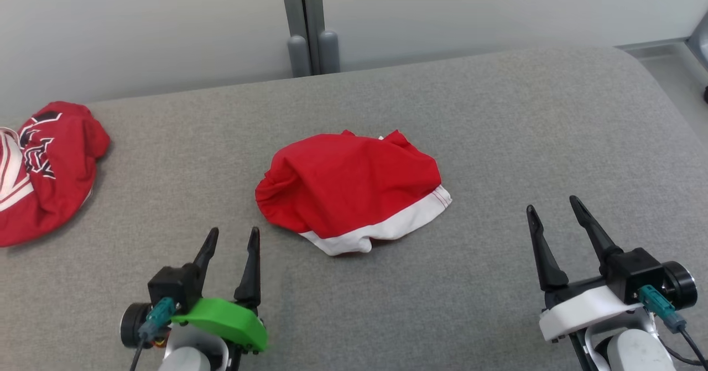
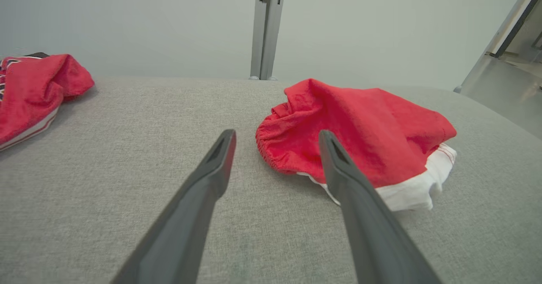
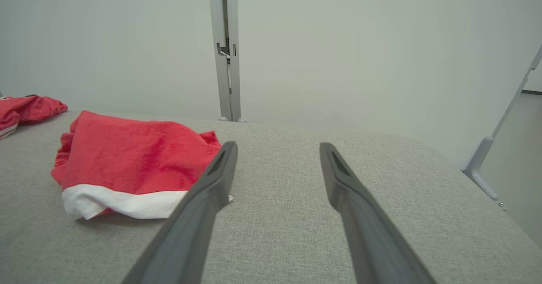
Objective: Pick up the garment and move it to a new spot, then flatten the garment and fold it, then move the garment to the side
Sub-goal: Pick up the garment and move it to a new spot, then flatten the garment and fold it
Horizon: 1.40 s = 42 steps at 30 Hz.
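While it lies crumpled at the middle of the grey table (image 1: 498, 111), the red garment (image 1: 348, 188), white-banded, touches neither gripper.
Left gripper (image 1: 233, 231): fingers apart, empty, near its front-left.
Right gripper (image 1: 552, 202): fingers apart, empty, off to its right.
Second red garment (image 1: 50, 166): table's left end.

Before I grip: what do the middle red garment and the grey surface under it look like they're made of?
Red garment: thin, matte cloth, possibly cotton-like. It slumps in soft wrinkles, with a gathered edge and a stitched white band. Grey surface: seemingly padded upholstery fabric, with a fine heathered weave, a matte look and a rounded edge.
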### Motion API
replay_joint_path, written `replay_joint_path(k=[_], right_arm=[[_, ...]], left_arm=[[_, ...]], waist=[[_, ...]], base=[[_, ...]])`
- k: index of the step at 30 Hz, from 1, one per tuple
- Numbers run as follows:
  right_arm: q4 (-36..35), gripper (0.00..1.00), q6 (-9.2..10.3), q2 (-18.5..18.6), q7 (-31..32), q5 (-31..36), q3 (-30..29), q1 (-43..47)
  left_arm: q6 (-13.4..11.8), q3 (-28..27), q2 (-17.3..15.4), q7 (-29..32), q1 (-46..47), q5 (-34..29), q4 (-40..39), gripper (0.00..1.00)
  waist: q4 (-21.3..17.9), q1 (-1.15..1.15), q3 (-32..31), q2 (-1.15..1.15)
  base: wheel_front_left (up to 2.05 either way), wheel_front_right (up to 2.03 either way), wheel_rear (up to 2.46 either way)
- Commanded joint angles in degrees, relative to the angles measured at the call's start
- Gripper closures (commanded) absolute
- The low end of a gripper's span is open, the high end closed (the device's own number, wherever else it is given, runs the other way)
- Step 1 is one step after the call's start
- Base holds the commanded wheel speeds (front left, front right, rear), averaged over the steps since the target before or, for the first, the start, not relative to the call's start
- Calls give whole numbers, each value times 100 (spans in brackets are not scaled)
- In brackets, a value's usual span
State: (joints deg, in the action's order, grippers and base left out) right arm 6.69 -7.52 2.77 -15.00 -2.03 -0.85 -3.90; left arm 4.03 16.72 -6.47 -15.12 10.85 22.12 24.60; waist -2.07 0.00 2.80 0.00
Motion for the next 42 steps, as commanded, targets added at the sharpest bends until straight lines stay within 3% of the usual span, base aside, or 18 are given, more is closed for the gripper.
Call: replay_joint_path(k=[1, 11, 42], right_arm=[[-6, 0, 6, 20, -28, -44, 3, 102], [38, 0, 6, 20, -28, -155, 36, 359], [245, 0, 6, 20, -28, -261, 53, 300]], left_arm=[[-30, -144, 42, -4, -192, -57, -123, 0], [97, -776, 313, -4, -1013, -293, -732, 0], [104, -854, 355, -5, -1078, -273, -699, 0]], waist=[[97, 0, -137, 0], [74, 0, -208, 0], [58, 0, -205, 0]], base=[[0, 0, 0], [0, 0, 0], [0, 0, 0]])
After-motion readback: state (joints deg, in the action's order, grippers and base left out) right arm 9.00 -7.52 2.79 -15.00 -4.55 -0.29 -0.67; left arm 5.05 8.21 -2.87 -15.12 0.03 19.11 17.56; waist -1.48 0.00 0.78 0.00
